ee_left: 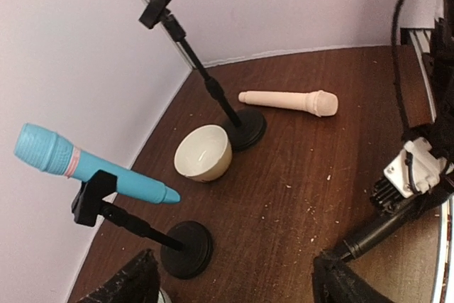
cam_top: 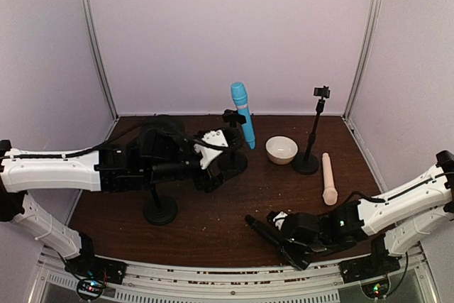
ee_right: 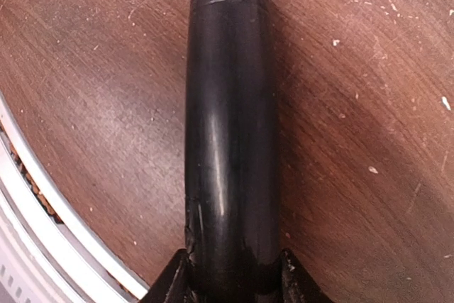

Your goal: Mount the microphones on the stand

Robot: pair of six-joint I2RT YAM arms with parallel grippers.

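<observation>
A light blue microphone (cam_top: 242, 111) (ee_left: 85, 164) sits tilted in the clip of the middle stand (cam_top: 233, 161) (ee_left: 186, 248). My left gripper (cam_top: 215, 167) (ee_left: 234, 290) hangs open just short of that stand's base, with nothing between its fingers. The cream microphone (cam_top: 328, 179) (ee_left: 287, 101) lies flat on the table beside the right stand (cam_top: 313, 129) (ee_left: 213, 90), whose clip is empty. Near the front edge, the black microphone (cam_top: 261, 228) (ee_right: 230, 125) (ee_left: 376, 228) lies low over the table. My right gripper (cam_top: 289, 240) (ee_right: 230, 285) is shut on its body, one finger pressed on each side.
A small white bowl (cam_top: 281, 150) (ee_left: 203, 152) stands between the middle and right stands. Another black stand (cam_top: 160, 211) stands under my left arm. The metal rail of the table's front edge (ee_right: 42, 204) runs close to the right gripper. Crumbs dot the wood.
</observation>
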